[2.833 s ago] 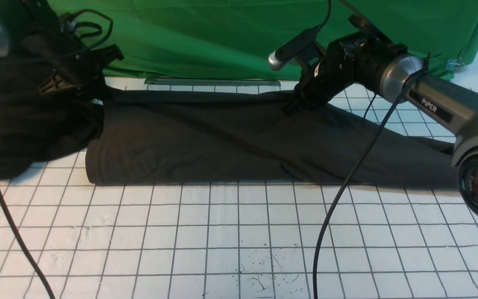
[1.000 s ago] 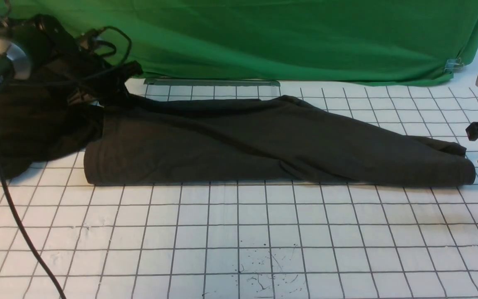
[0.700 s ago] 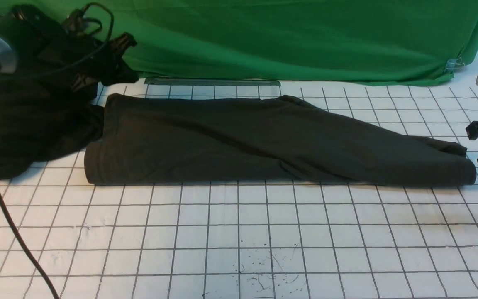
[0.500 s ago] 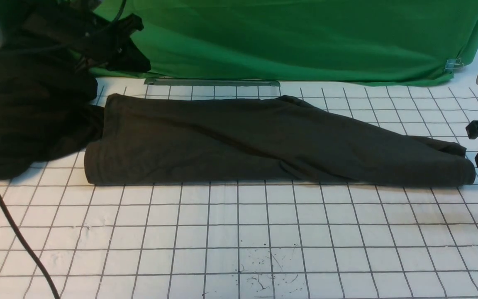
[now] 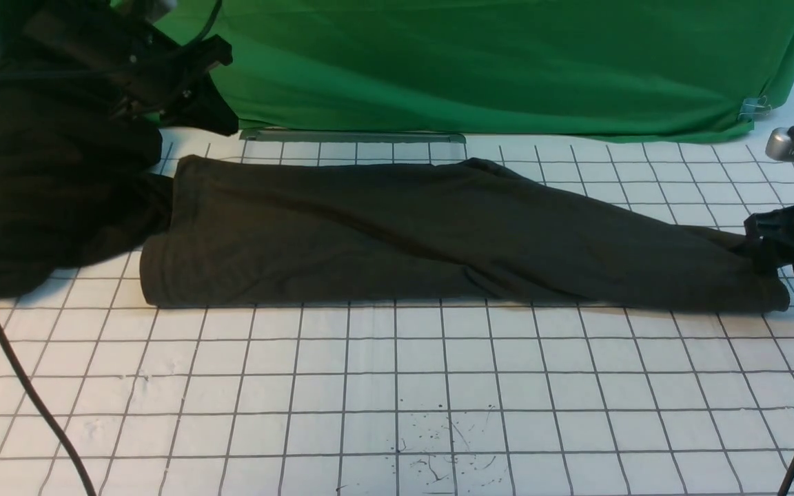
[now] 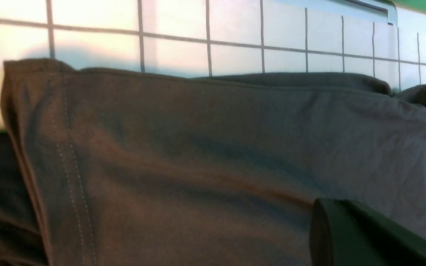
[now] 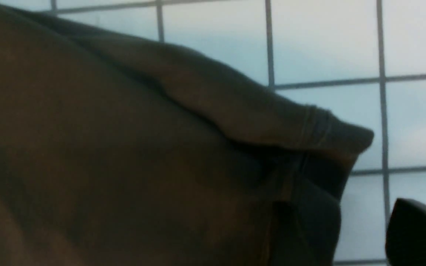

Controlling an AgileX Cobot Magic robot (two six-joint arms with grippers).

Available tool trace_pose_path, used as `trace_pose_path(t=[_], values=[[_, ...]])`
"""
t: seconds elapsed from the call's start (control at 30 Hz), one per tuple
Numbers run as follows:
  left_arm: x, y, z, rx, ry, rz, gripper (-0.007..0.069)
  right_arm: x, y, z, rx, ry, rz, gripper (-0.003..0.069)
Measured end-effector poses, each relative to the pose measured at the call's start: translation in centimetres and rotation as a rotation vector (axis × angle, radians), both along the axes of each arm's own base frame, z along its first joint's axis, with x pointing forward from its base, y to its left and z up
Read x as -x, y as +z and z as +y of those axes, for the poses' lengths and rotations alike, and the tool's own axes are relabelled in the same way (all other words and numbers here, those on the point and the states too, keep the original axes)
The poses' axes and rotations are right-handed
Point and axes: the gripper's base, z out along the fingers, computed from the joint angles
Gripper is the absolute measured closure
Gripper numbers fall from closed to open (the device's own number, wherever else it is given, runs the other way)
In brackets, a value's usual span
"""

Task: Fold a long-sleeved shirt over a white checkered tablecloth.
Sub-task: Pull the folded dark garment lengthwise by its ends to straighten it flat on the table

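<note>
- One long-sleeved shirt (image 5: 438,234) lies as a long dark band across the far half of the white checkered tablecloth (image 5: 397,386). It is already doubled lengthwise, with a rounded fold along its near edge and a right end narrower than the left.
- At the right end several layers are stacked. The right wrist view shows a stitched edge (image 7: 320,125) standing up off the layer beneath.
- The right gripper (image 5: 766,244) sits low at that end, touching the cloth or just beside it; which cannot be told. Its jaws are partly open. One finger (image 7: 420,229) shows clearly, apart from the fabric.
- The left gripper (image 5: 197,83) hangs raised near the far left corner, jaws pressed together. The shirt's stitched corner (image 6: 31,85) lies free below it.
- Judged step: taking the right end for a crosswise fold. The bite should go deep enough to catch every layer, not just the raised edge. The lift should only just clear the band, then carry straight along it.
- Risk: a black heap of cloth (image 5: 45,193) touches the shirt's left end, so the carried end should land short of it.
</note>
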Motion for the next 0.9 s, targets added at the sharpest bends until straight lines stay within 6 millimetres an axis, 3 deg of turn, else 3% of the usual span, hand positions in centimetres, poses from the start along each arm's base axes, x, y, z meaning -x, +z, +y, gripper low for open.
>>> trace_pose_path(t=[0.27, 0.53, 0.73, 0.9], values=[[0.0, 0.0, 0.0, -0.004, 0.003, -0.004, 0.0623, -0.3, -0.1, 0.8, -0.018, 0.026, -0.020, 0.0421], [0.0, 0.0, 0.1, -0.014, 0.003, -0.003, 0.0623, -0.7, -1.7, 1.8, -0.018, 0.056, 0.012, 0.0398], [0.0, -0.1, 0.1, -0.018, 0.001, 0.002, 0.0623, -0.8, -1.5, 1.7, 0.017, 0.104, 0.009, 0.0395], [0.0, -0.1, 0.1, -0.020, 0.001, 0.002, 0.0623, -1.3, -0.6, 1.6, 0.030, 0.119, -0.009, 0.0333]])
